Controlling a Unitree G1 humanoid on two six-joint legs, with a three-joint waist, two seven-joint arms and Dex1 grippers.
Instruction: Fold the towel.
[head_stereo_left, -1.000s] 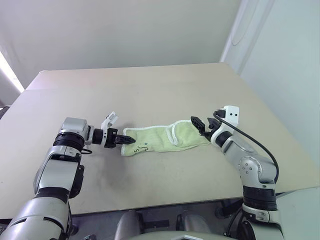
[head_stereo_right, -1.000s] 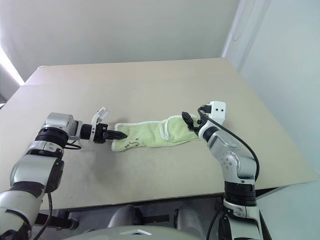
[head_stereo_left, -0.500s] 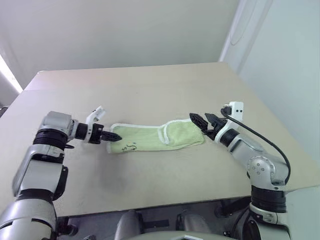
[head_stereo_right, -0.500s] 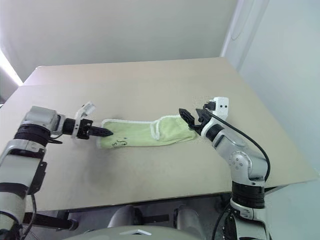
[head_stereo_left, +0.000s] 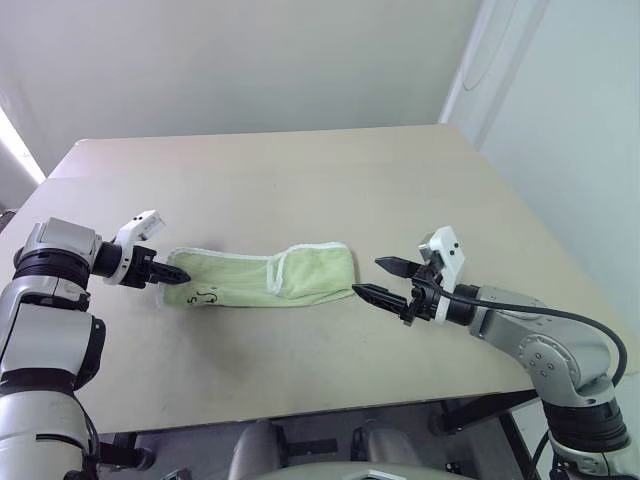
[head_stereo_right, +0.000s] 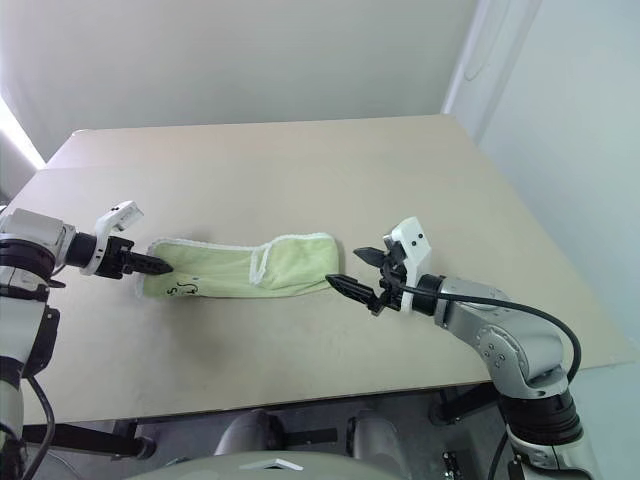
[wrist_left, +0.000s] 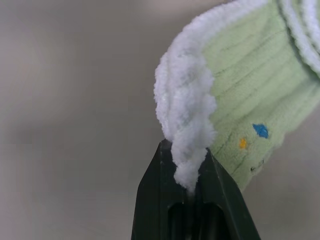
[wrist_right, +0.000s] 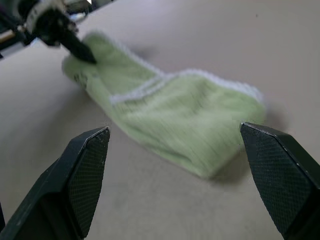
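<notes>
left gripper (head_stereo_left: 172, 274) pinches towel (head_stereo_left: 262, 279) edge (white) | right gripper (head_stereo_left: 381, 280) spread, apart

Layout relative to the table (head_stereo_left: 300, 180). The towel (head_stereo_left: 262, 279) lies flat on the table, nearer its front edge than its far edge, stretched left to right as a long folded strip, with its doubled-over part at the right end. The left gripper (head_stereo_left: 172, 275) sits at the towel's left end, low over the table, its jaws pinched on the towel's edging. The right gripper (head_stereo_left: 382, 280) lies just right of the towel's right end, above the table and apart from the cloth, jaws spread, pointing left toward the towel. Both arms reach in from the table's front corners.
</notes>
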